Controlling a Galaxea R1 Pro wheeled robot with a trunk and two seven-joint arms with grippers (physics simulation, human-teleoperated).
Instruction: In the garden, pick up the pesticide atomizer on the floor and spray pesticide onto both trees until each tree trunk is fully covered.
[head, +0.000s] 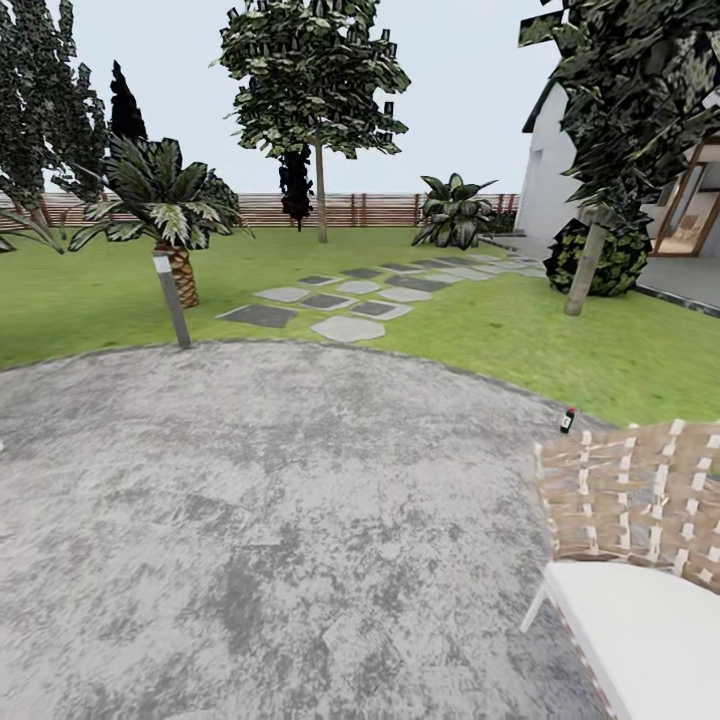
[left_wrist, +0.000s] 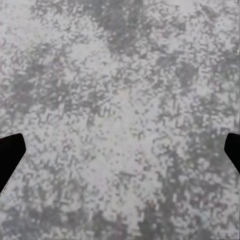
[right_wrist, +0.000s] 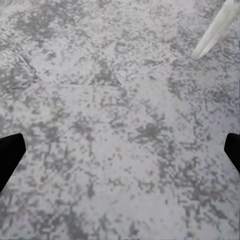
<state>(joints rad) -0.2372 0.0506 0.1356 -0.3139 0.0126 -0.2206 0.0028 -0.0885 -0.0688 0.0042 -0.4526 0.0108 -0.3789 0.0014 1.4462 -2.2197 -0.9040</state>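
The pesticide atomizer (head: 568, 420), a tiny dark bottle, stands upright where the grey paving meets the grass, just beyond a woven chair. One tree (head: 318, 70) rises at the back of the lawn on a pale trunk (head: 321, 195). Another tree (head: 640, 90) stands at the right by the house, and its pale tree trunk (head: 586, 268) leans a little. My left gripper (left_wrist: 120, 155) hangs open over mottled grey paving, with its dark fingertips (left_wrist: 10, 155) at the picture's edges. My right gripper (right_wrist: 120, 155) is open too, over the same paving.
A woven-back chair (head: 630, 500) with a white cushion sits at the near right; its white leg (right_wrist: 215, 30) shows in the right wrist view. A short lamp post (head: 172, 300) and a palm-like plant (head: 165, 210) stand left. Stepping stones (head: 350, 300) cross the lawn toward the house.
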